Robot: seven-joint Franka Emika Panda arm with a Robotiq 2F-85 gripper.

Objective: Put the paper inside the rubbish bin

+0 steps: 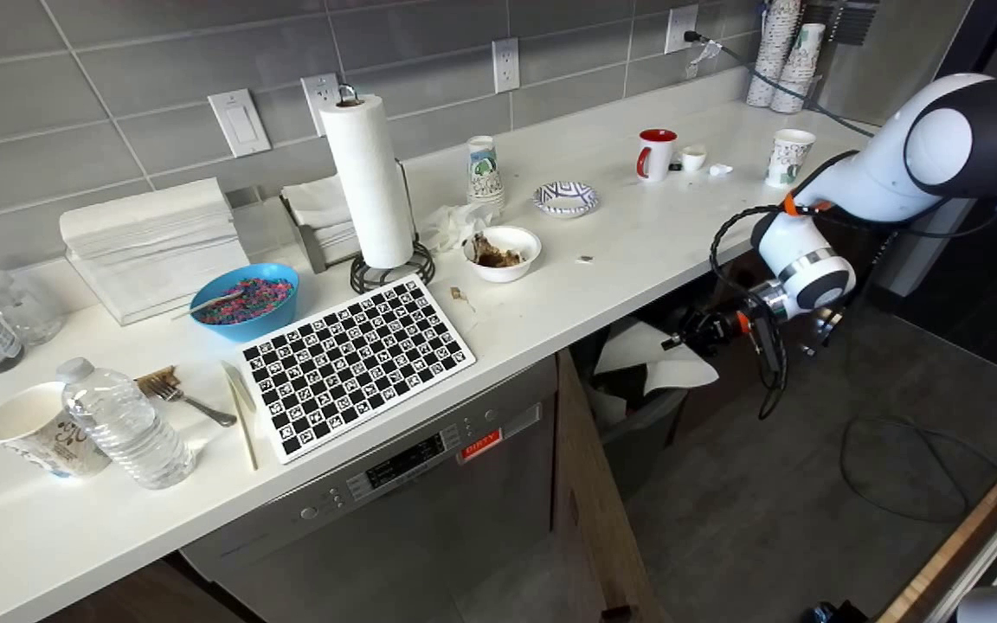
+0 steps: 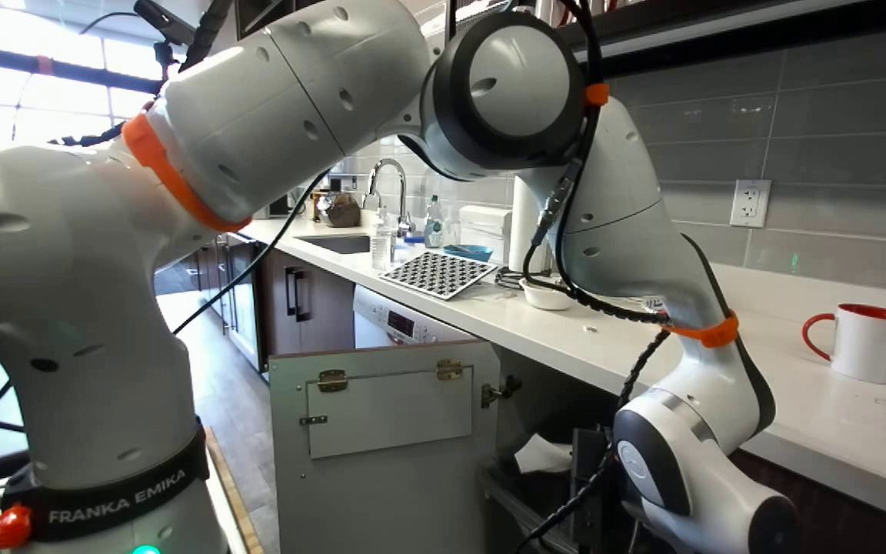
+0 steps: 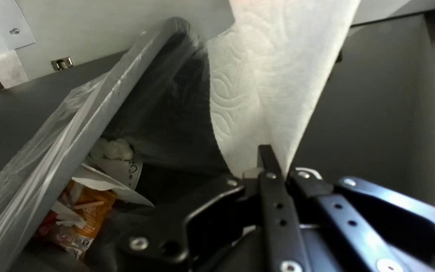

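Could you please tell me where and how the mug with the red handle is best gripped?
I'd pinch the red handle, coming in roughly from the side of the paper towel roll: the mug stands upright and its handle juts out that way, whereas a small white cup sits near the opposite side and would likely crowd an approach from there.

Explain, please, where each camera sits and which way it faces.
An exterior view: high, facing down at the counter and tiled wall; forearm and claw show.
An exterior view: near the base, facing along the counter toward the sink; most of the arm shows.
Wrist view: behind the claw, facing the paper and rubbish bin; fingers show.
Both exterior views share the checkered board.
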